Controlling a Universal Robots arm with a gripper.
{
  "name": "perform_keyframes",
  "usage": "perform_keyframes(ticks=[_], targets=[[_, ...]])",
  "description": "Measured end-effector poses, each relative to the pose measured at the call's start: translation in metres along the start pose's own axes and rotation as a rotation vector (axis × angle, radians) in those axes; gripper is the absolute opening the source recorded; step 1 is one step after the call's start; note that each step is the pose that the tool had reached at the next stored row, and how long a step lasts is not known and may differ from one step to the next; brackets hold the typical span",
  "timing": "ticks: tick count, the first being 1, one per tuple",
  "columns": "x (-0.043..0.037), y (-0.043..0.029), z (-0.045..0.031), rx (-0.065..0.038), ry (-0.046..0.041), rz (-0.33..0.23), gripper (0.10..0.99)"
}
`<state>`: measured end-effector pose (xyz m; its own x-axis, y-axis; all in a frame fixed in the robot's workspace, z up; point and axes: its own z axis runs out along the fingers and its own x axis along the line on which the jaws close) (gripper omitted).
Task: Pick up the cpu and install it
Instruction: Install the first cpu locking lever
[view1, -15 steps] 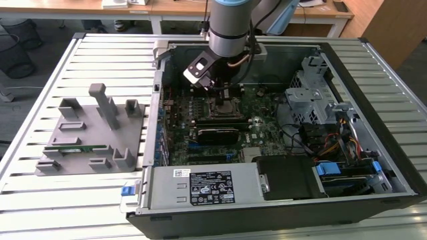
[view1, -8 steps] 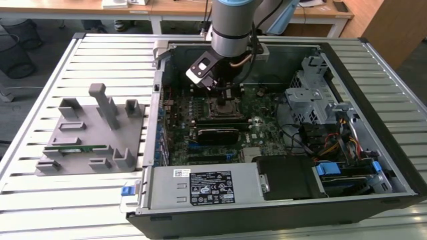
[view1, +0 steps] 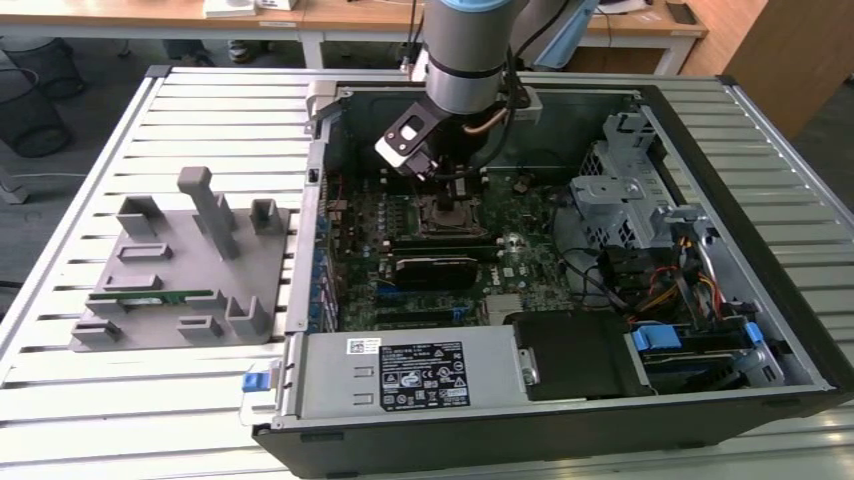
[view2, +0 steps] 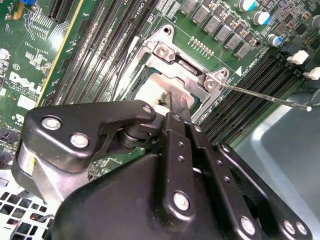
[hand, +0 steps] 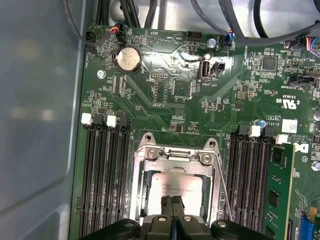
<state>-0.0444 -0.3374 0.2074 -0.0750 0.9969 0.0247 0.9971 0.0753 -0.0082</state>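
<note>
Slatted metal tabletop (view1: 200, 110) carries an open black computer case (view1: 747, 130). Inside, the black gripper (hand: 172, 206), fingers pressed together, touches the silvery square cpu (hand: 176, 189) lying in the metal-framed motherboard socket (hand: 145, 157).

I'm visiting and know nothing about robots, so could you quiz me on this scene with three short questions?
1. True or false: the cpu lies on the grey rack outside the computer case.
2. What sits right over the cpu? A) gripper B) a hand C) a cable
3. What colour is the memory stick beside the socket?

Key: 1 false; 2 A; 3 green.
</note>
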Motion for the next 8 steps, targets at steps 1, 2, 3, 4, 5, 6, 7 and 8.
perform_keyframes(ticks=[1, 2, 3, 4, 5, 6, 7, 8], targets=[[0.0000, 0.0003, -0.0001, 0.000, -0.0001, 0.000, 0.106], [0.0000, 0.0004, -0.0004, 0.000, -0.0002, 0.000, 0.106], [0.0000, 0.0003, -0.0007, 0.000, -0.0001, 0.000, 0.106], [0.0000, 0.0003, -0.0012, 0.000, 0.0000, 0.000, 0.106], [0.0000, 0.0003, -0.0019, 0.000, -0.0001, 0.000, 0.106], [0.0000, 0.0003, -0.0026, 0.000, 0.0000, 0.000, 0.106], [0.0001, 0.0003, -0.0033, 0.000, 0.0001, 0.000, 0.106], [0.0001, 0.0003, -0.0040, 0.000, 0.0001, 0.000, 0.106]])
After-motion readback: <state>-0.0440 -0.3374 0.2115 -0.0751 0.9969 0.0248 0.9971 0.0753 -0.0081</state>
